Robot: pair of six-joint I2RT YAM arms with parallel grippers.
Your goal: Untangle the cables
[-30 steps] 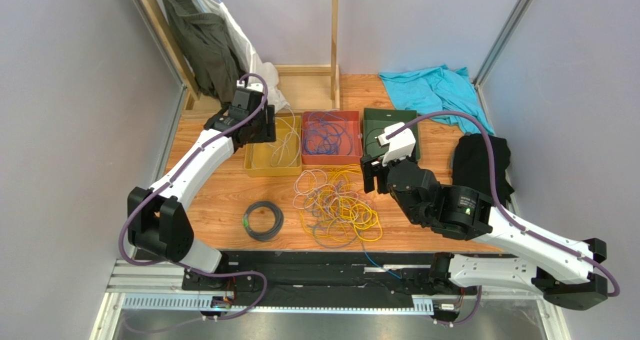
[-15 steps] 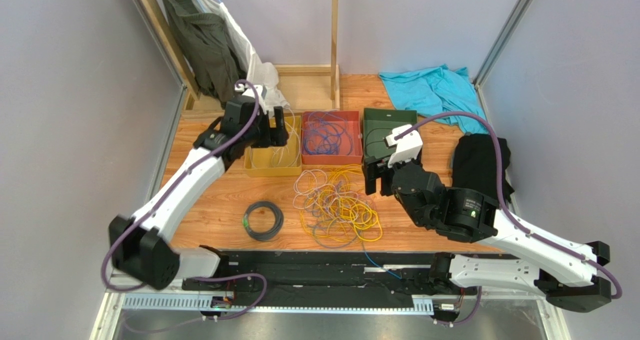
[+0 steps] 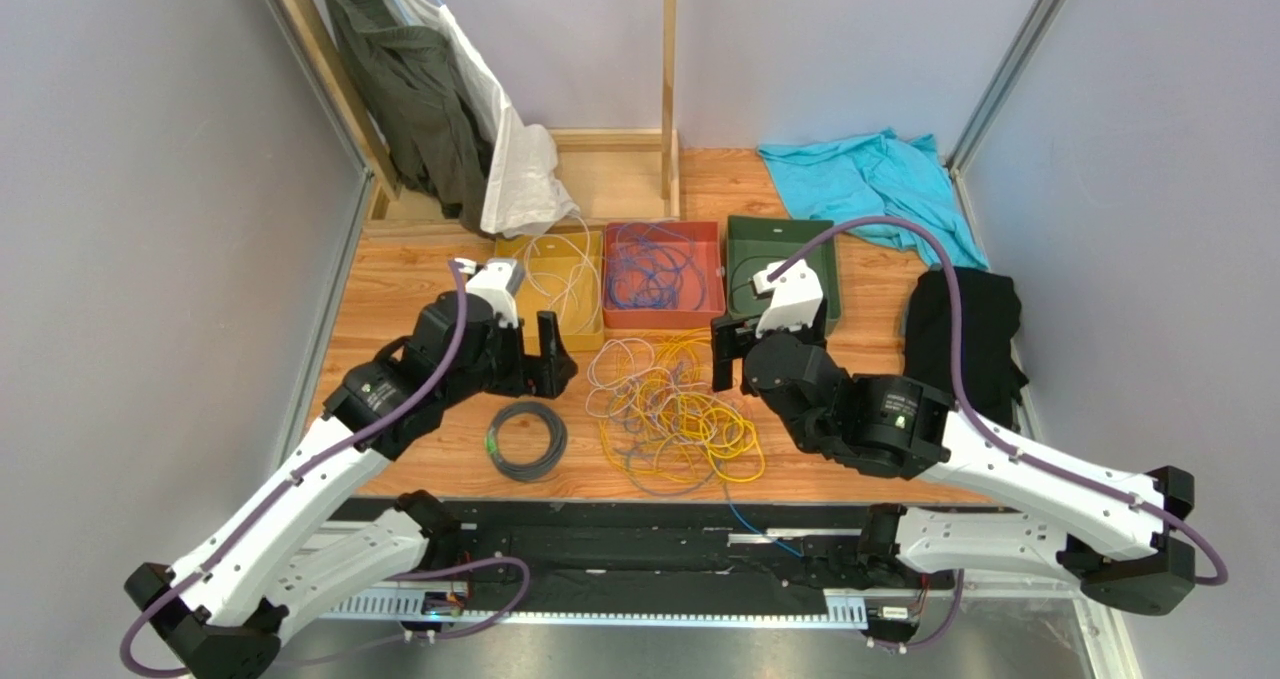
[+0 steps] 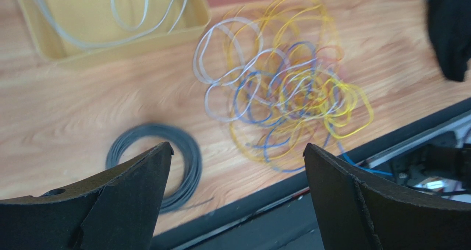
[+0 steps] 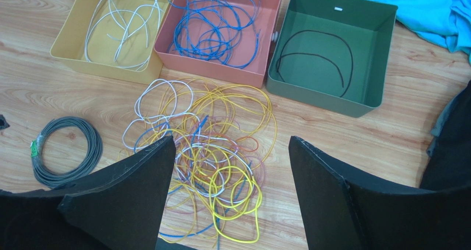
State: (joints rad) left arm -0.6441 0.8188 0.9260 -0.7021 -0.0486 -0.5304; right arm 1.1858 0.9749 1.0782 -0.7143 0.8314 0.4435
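Top external: left gripper (image 3: 544, 361) and right gripper (image 3: 727, 352) both spread wide, nothing between the fingers. Wrist views agree, both look down on the tangle (image 5: 213, 156). One tangle of yellow, white and blue cable, mid-table. One grey coil (image 3: 526, 439) at its 9 o'clock. Three bins at its 12 o'clock: yellow bin (image 5: 99, 70) with white cables (image 5: 124, 23), red bin (image 5: 210, 70) with blue cables (image 5: 215, 23), green bin (image 5: 326, 98) with one black cable (image 5: 351, 62).

The right claw (image 5: 230, 143) hung spread wide over the cable tangle (image 5: 213, 161) on the bench (image 5: 331, 145). Beyond sat a yellow tray (image 5: 105, 71), red tray (image 5: 210, 73) and green tray (image 5: 323, 98); a grey coil (image 5: 95, 145) lay left.
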